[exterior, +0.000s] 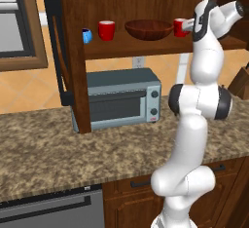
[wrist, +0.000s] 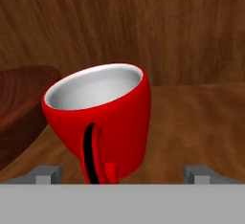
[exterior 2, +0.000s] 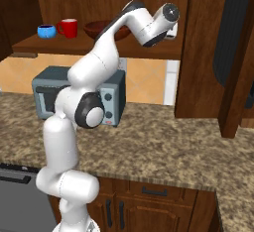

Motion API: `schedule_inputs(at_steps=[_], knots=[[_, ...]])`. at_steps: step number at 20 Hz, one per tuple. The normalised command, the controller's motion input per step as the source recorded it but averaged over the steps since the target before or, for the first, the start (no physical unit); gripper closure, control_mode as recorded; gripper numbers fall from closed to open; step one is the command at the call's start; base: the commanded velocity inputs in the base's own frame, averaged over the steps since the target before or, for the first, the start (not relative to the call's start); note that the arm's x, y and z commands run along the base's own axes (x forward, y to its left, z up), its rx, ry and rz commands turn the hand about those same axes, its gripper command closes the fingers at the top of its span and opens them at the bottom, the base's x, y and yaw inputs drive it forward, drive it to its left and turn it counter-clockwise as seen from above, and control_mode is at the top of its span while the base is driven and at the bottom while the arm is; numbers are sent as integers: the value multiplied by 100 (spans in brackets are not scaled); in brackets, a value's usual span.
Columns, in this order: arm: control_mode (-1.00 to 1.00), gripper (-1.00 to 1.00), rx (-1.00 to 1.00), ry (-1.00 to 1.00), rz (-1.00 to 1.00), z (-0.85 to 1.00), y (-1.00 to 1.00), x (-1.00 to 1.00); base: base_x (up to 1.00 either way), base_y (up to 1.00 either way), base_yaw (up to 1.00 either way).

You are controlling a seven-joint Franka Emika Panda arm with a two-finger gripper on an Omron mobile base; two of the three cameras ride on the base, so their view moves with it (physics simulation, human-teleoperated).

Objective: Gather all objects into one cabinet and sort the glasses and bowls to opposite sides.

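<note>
In the hand view the fingers (wrist: 124,174) stand spread wide, one tip at the lower left and one at the lower right of the frame, pinching nothing. A red mug (wrist: 103,122) sits between the tips and just beyond them, its handle turned toward the camera and its white inside showing; it leans in the frame. Behind it to the left lies the rim of the brown wooden bowl (wrist: 21,108), just beside the mug.

In the left base view, the speckled table (exterior: 44,149) fills the lower frame, with the grey toaster oven (exterior: 119,100) standing on it. Above, along the cabinet shelf (exterior: 146,47), stand the blue cup (exterior: 87,36), a second red mug (exterior: 106,30), the bowl, then the mug by the hand.
</note>
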Motion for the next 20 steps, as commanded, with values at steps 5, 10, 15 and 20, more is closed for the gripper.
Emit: schedule_inputs(at_steps=[5,10,15,20], knots=[[-100,-100,0,0,8,0,5,24,0,0,0],[-100,-100,0,0,6,0,8,25,0,0,0],[-100,100,0,0,3,0,9,6,0,0,0],[-100,100,-2,-3,0,0,1,-2,0,0,0]])
